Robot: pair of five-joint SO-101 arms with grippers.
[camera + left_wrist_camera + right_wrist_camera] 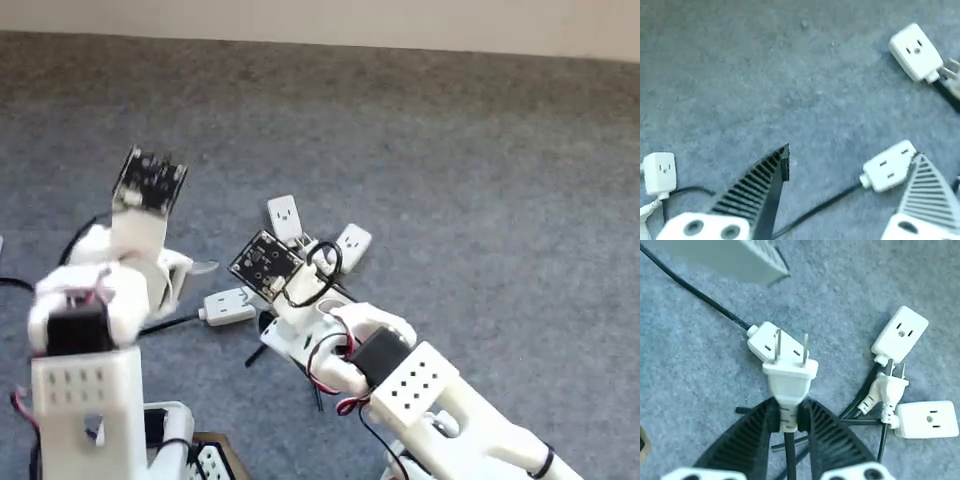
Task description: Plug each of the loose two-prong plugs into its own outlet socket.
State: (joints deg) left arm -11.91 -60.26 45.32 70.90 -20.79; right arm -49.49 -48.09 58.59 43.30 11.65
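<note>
My right gripper [789,410] is shut on a white two-prong plug [790,377]. Its prongs point at a white outlet socket [760,346] lying on the grey carpet, their tips just over it. That same socket [887,167] lies beside one finger [922,192] of my open left gripper [852,154], which holds nothing. In the high view it is the socket [228,306] between the two arms. A second loose plug [888,387] lies between two more sockets [900,335] [927,420], with black cords tangled under it.
Two further sockets [915,52] [659,172] lie on the carpet in the left wrist view. Two sockets [285,218] [352,245] sit just beyond the right arm's camera board [265,262]. Grey carpet stretches open toward the far side and the right.
</note>
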